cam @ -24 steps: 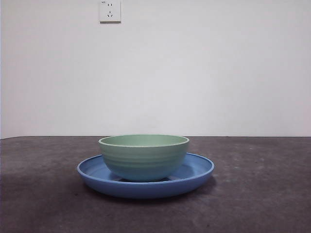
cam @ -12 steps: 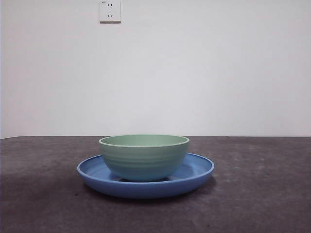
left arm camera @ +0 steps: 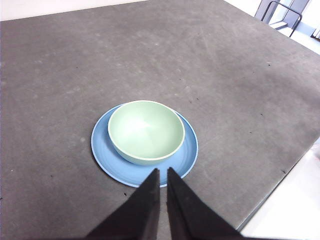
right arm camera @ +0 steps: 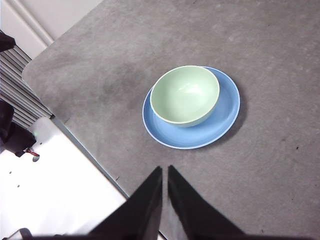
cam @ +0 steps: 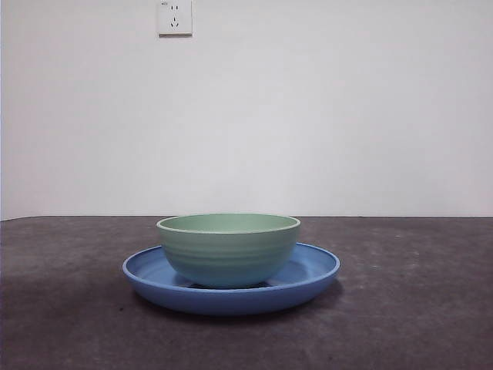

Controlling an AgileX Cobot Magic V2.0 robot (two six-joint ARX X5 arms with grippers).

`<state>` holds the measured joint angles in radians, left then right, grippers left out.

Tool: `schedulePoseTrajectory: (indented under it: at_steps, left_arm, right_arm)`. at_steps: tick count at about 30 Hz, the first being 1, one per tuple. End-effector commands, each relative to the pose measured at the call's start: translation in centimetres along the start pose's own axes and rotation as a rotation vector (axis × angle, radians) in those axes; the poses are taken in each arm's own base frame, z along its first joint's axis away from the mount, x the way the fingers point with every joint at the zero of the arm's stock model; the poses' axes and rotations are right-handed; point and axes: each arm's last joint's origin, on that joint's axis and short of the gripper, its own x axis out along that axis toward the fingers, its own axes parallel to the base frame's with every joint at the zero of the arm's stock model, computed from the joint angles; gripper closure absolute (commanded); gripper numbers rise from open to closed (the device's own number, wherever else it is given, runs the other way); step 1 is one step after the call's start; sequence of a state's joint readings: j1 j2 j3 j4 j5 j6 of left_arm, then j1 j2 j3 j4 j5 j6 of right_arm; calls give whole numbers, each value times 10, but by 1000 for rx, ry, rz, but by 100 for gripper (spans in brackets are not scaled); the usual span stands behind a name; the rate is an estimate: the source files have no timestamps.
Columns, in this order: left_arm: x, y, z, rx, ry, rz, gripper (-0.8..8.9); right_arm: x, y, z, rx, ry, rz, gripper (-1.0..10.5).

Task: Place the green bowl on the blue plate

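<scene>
Front view: green bowl [cam: 228, 248] upright on blue plate [cam: 312, 270], mid-table [cam: 416, 308]; left wrist: left gripper [left arm camera: 161, 176] high above, jaws nearly touching (empty); right wrist: right gripper [right arm camera: 165, 172] likewise, holding nothing.

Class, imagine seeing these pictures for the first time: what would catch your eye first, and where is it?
The green bowl stands out first, sitting upright inside the blue plate on the dark grey table. Both grippers, left and right, hang above it with jaws nearly closed, holding nothing. A white wall socket sits high behind.
</scene>
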<state>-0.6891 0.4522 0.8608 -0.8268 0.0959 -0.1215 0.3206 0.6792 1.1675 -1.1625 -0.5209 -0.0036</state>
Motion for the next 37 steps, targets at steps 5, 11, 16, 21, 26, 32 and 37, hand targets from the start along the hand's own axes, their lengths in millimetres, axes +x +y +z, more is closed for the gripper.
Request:
schedulePoseTrajectory:
  at_steps: [5,11,16,21,26,32,37]
  left_arm:
    - [-1,-1,3,3,-15,-3,790]
    - [-3,5,3,-29,-34,71,790]
    - [-6,18,3,-62,-60,245,790]
    - [-3,35,-1,-130,-112,424,790]
    - [7,52,-18,-103,-163,541,790]
    - [23,63,-56,-70,-259,616,790]
    - [40,71,-93,-51,-329,648,790]
  right_arm:
    - [-2,2,3,-18,-17,6,931]
    - [-2,2,3,-18,-17,6,931]
    - [-2,2,3,-18,-17,6,931]
    - [-2,2,3,-18,-17,6,931]
    - [-2,2,3,-18,-17,6,931]
    - [-2,2,3,-18,-17,6,931]
    - [-2,2,3,-18,-16,6,931]
